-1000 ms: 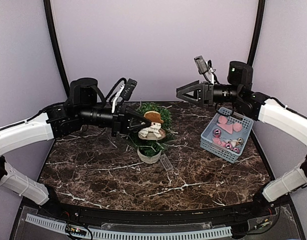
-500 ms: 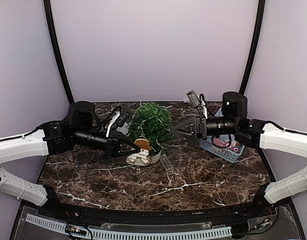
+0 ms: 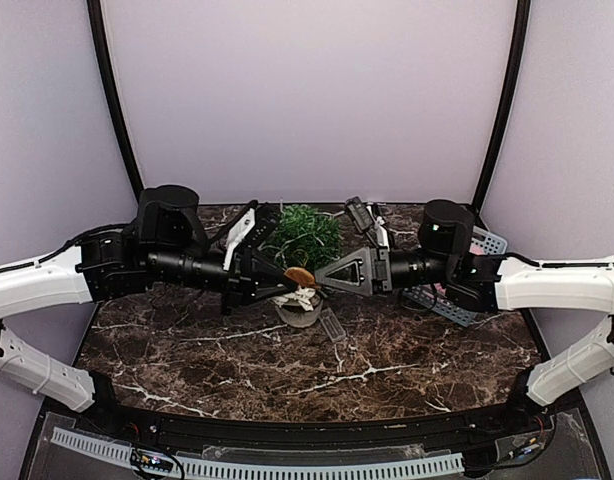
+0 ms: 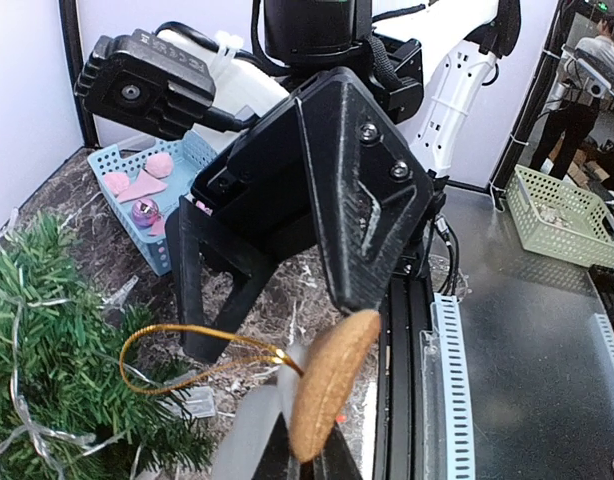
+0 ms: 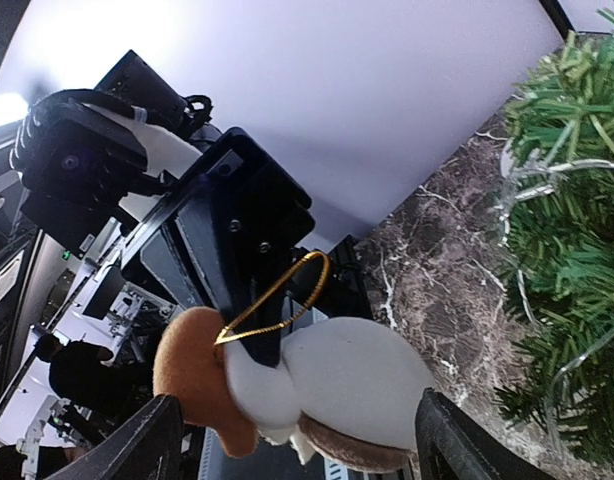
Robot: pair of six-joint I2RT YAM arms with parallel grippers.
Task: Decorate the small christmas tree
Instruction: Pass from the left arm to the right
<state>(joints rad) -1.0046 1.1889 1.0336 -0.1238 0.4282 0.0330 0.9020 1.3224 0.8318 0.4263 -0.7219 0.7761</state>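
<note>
Both arms meet nose to nose just in front of the small christmas tree (image 3: pixel 305 235), which stands toward the back of the tabletop (image 3: pixel 407 355). The left end effector (image 3: pixel 285 285) is clamped on a plush snowman ornament (image 5: pixel 347 380). The right end effector (image 3: pixel 325 280) faces it with its fingers spread. A blue basket (image 3: pixel 490 241) sits near the right edge, behind the right arm.

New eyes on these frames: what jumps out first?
The two grippers meet nose to nose in the middle of the top view. The left gripper clamps a snowman ornament, and the right gripper faces it with fingers spread wide. Just behind them stands the small christmas tree, with the blue basket of pink trinkets to its right.
</note>
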